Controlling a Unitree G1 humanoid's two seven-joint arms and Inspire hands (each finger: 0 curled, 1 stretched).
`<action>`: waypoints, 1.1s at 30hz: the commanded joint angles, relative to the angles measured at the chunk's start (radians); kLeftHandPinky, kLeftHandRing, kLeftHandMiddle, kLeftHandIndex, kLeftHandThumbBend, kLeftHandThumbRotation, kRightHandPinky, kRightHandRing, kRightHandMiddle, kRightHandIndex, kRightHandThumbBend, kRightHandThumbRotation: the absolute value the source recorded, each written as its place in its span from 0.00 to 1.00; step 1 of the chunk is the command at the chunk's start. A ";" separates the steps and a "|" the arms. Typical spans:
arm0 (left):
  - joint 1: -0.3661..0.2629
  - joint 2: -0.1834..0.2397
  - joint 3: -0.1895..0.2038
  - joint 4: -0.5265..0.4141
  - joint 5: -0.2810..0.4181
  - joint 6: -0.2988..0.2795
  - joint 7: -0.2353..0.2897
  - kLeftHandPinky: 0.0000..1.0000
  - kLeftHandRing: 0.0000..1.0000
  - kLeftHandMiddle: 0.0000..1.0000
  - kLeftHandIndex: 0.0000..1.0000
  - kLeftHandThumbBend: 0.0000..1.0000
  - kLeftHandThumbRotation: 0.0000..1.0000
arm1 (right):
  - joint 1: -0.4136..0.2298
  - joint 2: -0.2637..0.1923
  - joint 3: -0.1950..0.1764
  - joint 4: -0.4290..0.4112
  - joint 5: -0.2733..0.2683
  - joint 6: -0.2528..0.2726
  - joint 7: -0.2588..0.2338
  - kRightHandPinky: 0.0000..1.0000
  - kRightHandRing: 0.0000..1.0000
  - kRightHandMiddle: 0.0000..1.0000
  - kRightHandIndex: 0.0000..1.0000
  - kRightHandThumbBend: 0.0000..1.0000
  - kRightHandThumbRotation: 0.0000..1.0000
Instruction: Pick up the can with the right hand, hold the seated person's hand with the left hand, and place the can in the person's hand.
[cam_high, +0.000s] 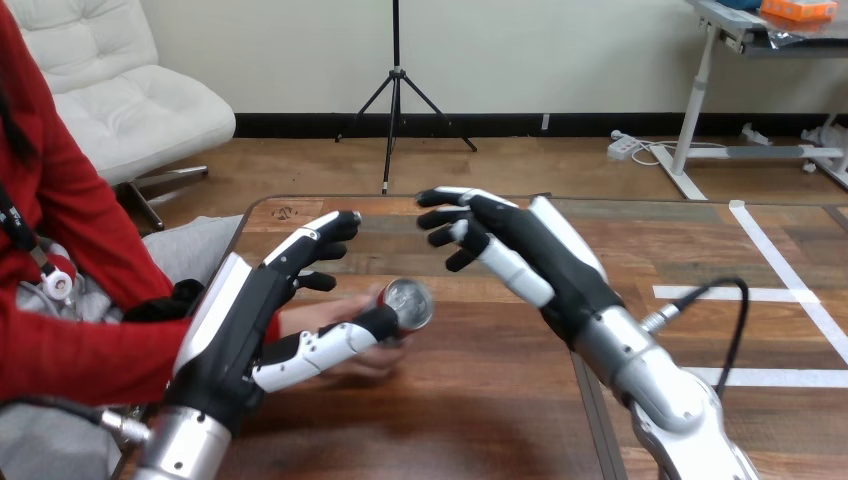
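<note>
- The left robot hand (235, 335) is nearest. Its fingers are held open above the person's hand (318, 322) and its thumb is stretched along the near side, but it does not clasp that hand between them.
- The can (408, 303) is held up with its silver top turned toward the camera. It rests in the person's hand, just above the table (480, 400), and the tip of the left thumb touches its near edge.
- The person's hand reaches in from the view's left, gripping the can around its side, with fingertips showing below it.
- The right robot hand (520, 250) hovers up and to the right of the can, apart from it. Its fingers are spread, slightly bent, and hold nothing.
- Judged from this, the handover is at its last step: the can is in the person's palm and the right robot hand has no grip on it.
- The next move calls for lifting the left robot hand clear without brushing the can. That hand is already open and can be eased off gently so that the person's hand does not tip.
</note>
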 joint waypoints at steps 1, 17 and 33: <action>0.006 -0.047 0.033 0.006 -0.017 -0.073 0.048 0.73 0.85 0.87 0.88 1.00 0.94 | 0.033 -0.002 -0.049 -0.099 0.051 -0.031 0.002 0.70 0.83 0.86 0.87 1.00 1.00; 0.109 -0.123 0.042 0.025 0.018 -0.239 0.136 0.99 0.99 0.96 0.95 0.89 1.00 | 0.212 -0.010 -0.090 -0.256 0.137 -0.059 0.024 0.87 0.94 0.94 0.94 1.00 1.00; 0.186 -0.148 0.026 0.001 -0.030 -0.308 0.108 1.00 1.00 0.98 0.95 0.85 1.00 | 0.398 0.017 -0.105 -0.364 0.188 -0.118 0.024 0.90 0.93 0.93 0.93 1.00 1.00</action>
